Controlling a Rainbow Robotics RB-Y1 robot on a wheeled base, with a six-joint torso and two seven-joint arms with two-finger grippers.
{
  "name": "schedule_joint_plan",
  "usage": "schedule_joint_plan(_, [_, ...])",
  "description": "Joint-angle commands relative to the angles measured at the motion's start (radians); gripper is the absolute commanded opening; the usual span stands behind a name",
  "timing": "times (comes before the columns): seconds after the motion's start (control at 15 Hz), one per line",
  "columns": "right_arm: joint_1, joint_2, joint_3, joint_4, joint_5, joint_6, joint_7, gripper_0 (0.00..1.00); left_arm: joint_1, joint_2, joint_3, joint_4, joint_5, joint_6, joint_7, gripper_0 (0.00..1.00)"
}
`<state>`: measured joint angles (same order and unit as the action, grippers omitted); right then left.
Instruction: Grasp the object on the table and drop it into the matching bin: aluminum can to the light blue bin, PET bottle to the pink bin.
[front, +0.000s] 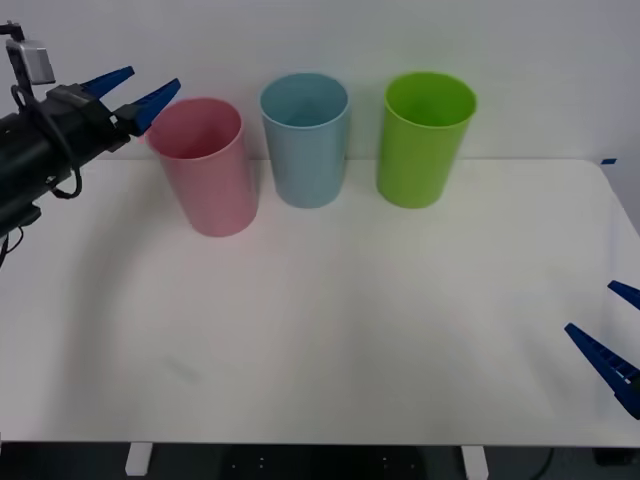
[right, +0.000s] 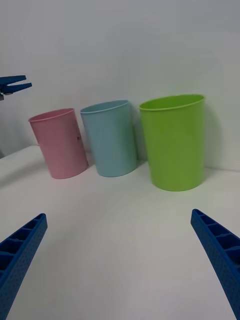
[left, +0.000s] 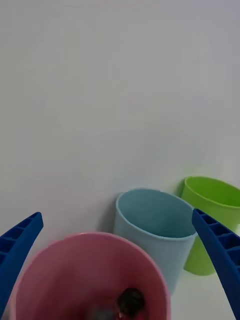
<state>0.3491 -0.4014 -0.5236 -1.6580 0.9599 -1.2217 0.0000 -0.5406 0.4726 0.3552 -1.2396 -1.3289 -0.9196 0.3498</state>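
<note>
Left tool (front: 138, 92): fingers spread, empty, just above and beside the pink bin's (front: 208, 165) rim. PET bottle (left: 131, 301): directly beneath it, inside that bin, black cap showing. Right tool (front: 612, 335): spread, well apart, high over the counter (front: 340, 330).

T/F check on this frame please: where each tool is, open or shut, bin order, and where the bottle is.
1. The left tool is open beside the pink bin's rim. True.
2. The bottle stands on the table. False: it lies inside the pink bin.
3. The light blue bin stands between the pink and green bin. True.
4. The right tool is shut on the bottle. False: it is open, well above the table's right edge, holding nothing.
</note>
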Motion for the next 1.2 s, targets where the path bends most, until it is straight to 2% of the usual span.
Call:
schedule_joint_plan(0.07, [0.000, 0.000, 0.000, 0.000, 0.000, 0.000, 0.000, 1.00, 0.102, 0.037, 0.013, -0.067, 0.080, -0.016, 0.000, 1.00])
schedule_joint_plan(0.4, [0.000, 0.000, 0.000, 0.000, 0.000, 0.000, 0.000, 1.00, 0.260, 0.055, 0.120, -0.155, 0.142, -0.114, -0.002, 1.00])
schedule_joint_plan(0.67, [0.000, 0.000, 0.000, 0.000, 0.000, 0.000, 0.000, 1.00, 0.409, 0.095, 0.142, -0.222, 0.235, -0.137, -0.029, 1.00])
schedule_joint_plan(1.0, [0.000, 0.000, 0.000, 0.000, 0.000, 0.000, 0.000, 1.00, 0.585, 0.159, 0.199, -0.222, 0.341, -0.240, -0.152, 1.00])
schedule_joint_plan(1.2, [0.000, 0.000, 0.000, 0.000, 0.000, 0.000, 0.000, 1.00, 0.705, 0.195, 0.205, -0.222, 0.405, -0.255, -0.279, 1.00])
